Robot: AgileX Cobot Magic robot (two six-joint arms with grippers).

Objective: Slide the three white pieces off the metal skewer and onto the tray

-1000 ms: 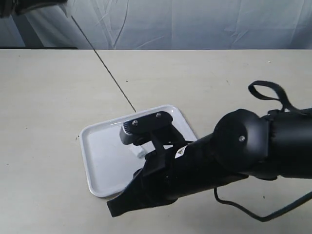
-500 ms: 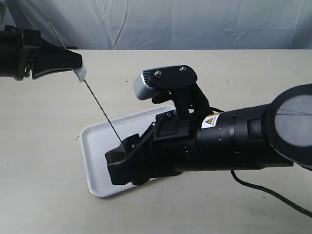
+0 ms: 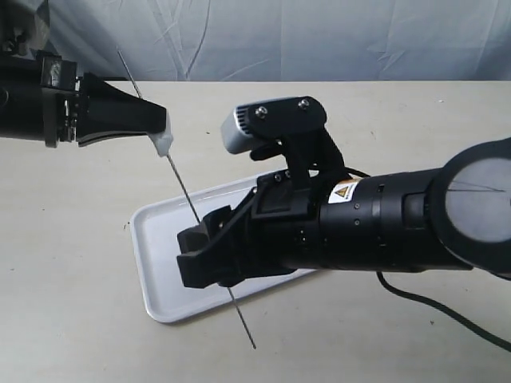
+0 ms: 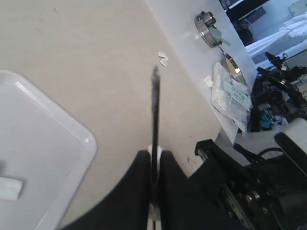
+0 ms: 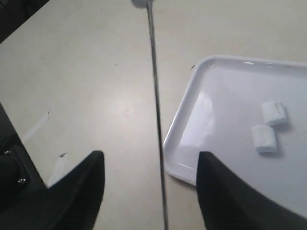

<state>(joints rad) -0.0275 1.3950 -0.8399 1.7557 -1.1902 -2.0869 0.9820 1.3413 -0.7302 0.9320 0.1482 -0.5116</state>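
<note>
Skewer (image 3: 184, 191): now dropped between right gripper's (image 5: 152, 160) newly spread, empty jaws.
Left gripper (image 3: 160, 128): pinched shut on skewer.
White pieces (image 5: 274, 113): two on tray (image 5: 225, 96); third piece (image 3: 163, 144) seemingly still threaded.

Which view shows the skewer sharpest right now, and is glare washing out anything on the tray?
Right wrist view: metal skewer crisp; mild glare on the tray, two white pieces readable. Left wrist view: skewer dark and blurred near the lens. Exterior view: skewer thin but sharp.
</note>
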